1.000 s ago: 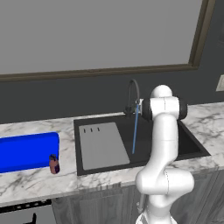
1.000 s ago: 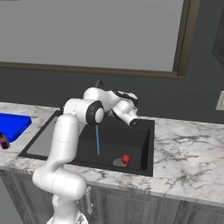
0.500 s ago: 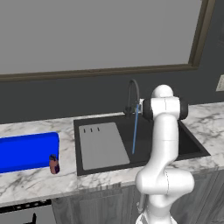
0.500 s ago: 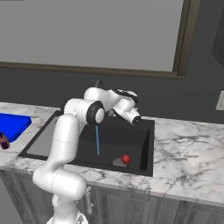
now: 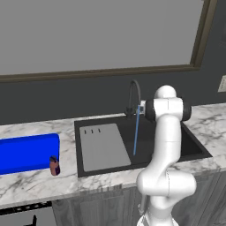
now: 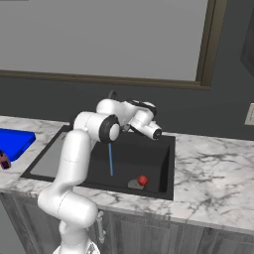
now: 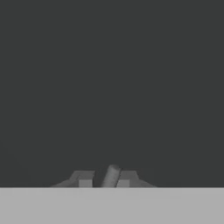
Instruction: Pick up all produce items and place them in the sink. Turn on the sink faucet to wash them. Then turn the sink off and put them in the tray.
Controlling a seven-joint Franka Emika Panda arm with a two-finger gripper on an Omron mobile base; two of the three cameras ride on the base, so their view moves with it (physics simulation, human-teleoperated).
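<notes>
The small red produce ball (image 6: 142, 180) lies on the floor of the black sink (image 6: 151, 161), close to the round grey drain. A thin blue stream of water (image 5: 136, 132) runs down from the dark gooseneck sink faucet (image 5: 134, 90) into the basin (image 5: 194, 148). My gripper (image 5: 142, 109) sits at the foot of the faucet. In the hand view, the gripper (image 7: 104, 179) is partly open with a thin grey rod, the faucet's lever (image 7: 110, 176), between its two fingertips. The blue tray (image 5: 26, 152) rests on the counter left of the sink.
A grey slotted drainboard (image 5: 103, 145) covers the sink's left half. A small brown-red cylinder (image 5: 54, 166) stands at the tray's near right corner. Marble counter (image 6: 213, 168) stretches right of the sink, and a dark wall with a framed window rises behind.
The hand has shifted slightly by the faucet's base and the jaws have drawn partly together. Water, ball and tray are unchanged.
</notes>
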